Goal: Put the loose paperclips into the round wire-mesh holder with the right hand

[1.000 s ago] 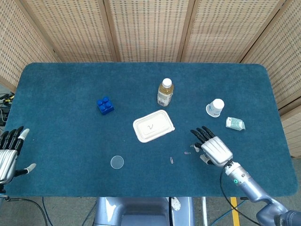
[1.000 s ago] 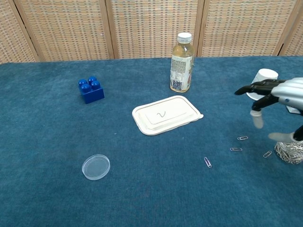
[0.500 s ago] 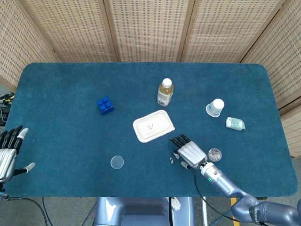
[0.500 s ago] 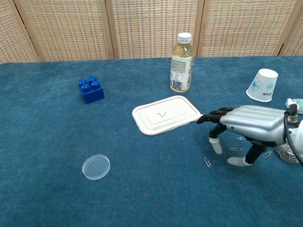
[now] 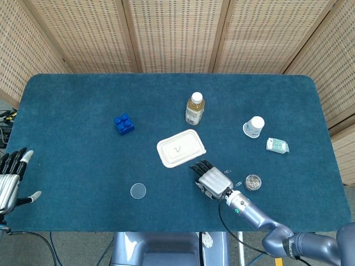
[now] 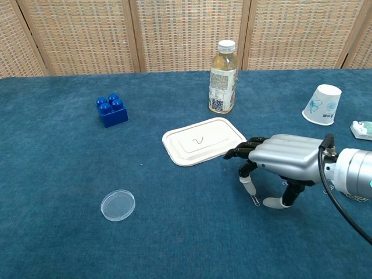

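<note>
Head view shows one blue-covered bench (image 5: 83, 111) carrying one blue toy brick (image 5: 123, 123), one capped drink bottle (image 5: 194, 108), one white lidded tray (image 5: 180, 148), one clear round lid (image 5: 138, 191), one upturned paper cup (image 5: 254, 126), one small green-and-white packet (image 5: 277, 145) and one round wire-mesh holder (image 5: 253, 182), which sits near the bench's front right, just right of the right hand (image 5: 211, 177). In this view one loose paperclip shows between that hand and the holder, with another small one just above it; how many lie under the hand cannot be told. The right arm reaches in from the lower right corner, the hand palm-down and low over the cloth, just in front of the tray's near corner, its dark fingers (image 5: 198, 167) pointing up and left. In the chest view the fingers are spread and bent downward, grasping nothing, and one paperclip (image 6: 255, 199) lies flat on the cloth directly below a pale fingertip, which is at or just above its upper end; contact cannot be judged. The left hand (image 5: 10, 178) hovers at the bench's left front edge, fingers apart and empty.
</note>
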You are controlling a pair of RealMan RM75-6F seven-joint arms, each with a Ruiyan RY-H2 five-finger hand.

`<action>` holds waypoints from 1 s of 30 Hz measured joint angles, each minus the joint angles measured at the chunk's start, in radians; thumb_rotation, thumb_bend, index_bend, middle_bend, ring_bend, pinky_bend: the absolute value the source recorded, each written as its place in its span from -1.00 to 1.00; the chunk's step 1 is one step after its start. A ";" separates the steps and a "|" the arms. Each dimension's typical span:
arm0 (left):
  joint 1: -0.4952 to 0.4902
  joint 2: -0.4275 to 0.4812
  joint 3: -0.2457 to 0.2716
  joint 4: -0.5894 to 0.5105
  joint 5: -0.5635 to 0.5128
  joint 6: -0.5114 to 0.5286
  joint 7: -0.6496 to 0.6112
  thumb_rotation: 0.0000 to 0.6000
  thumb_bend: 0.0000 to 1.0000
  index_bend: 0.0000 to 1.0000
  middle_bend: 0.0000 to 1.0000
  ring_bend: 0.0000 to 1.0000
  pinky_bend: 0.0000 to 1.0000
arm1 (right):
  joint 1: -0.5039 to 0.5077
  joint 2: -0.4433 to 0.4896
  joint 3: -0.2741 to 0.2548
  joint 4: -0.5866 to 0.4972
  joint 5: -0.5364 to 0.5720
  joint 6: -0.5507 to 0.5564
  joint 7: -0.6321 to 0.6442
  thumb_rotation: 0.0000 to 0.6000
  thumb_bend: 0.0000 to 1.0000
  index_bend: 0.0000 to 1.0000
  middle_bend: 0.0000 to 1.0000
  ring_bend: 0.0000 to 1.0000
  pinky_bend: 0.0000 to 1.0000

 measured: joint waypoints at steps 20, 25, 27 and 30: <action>-0.002 0.003 0.000 0.000 0.000 -0.001 -0.006 1.00 -1.00 -1.00 -1.00 -1.00 -1.00 | 0.041 -0.003 -0.003 -0.020 0.081 -0.036 -0.132 1.00 -0.39 -0.02 -0.89 -1.00 -0.99; -0.001 0.004 0.000 0.000 0.000 0.001 -0.009 1.00 -1.00 -1.00 -1.00 -1.00 -1.00 | 0.047 -0.007 -0.009 -0.018 0.097 -0.044 -0.157 1.00 -0.39 -0.02 -0.89 -1.00 -0.99; -0.001 0.004 0.000 0.001 0.000 0.001 -0.009 1.00 -1.00 -1.00 -1.00 -1.00 -1.00 | 0.050 -0.008 -0.011 -0.018 0.108 -0.047 -0.177 1.00 -0.39 -0.02 -0.89 -1.00 -0.99; -0.002 0.003 0.000 0.002 -0.001 -0.001 -0.010 1.00 -1.00 -1.00 -1.00 -1.00 -1.00 | 0.054 -0.006 -0.016 -0.021 0.125 -0.048 -0.207 1.00 -0.39 -0.02 -0.89 -1.00 -0.99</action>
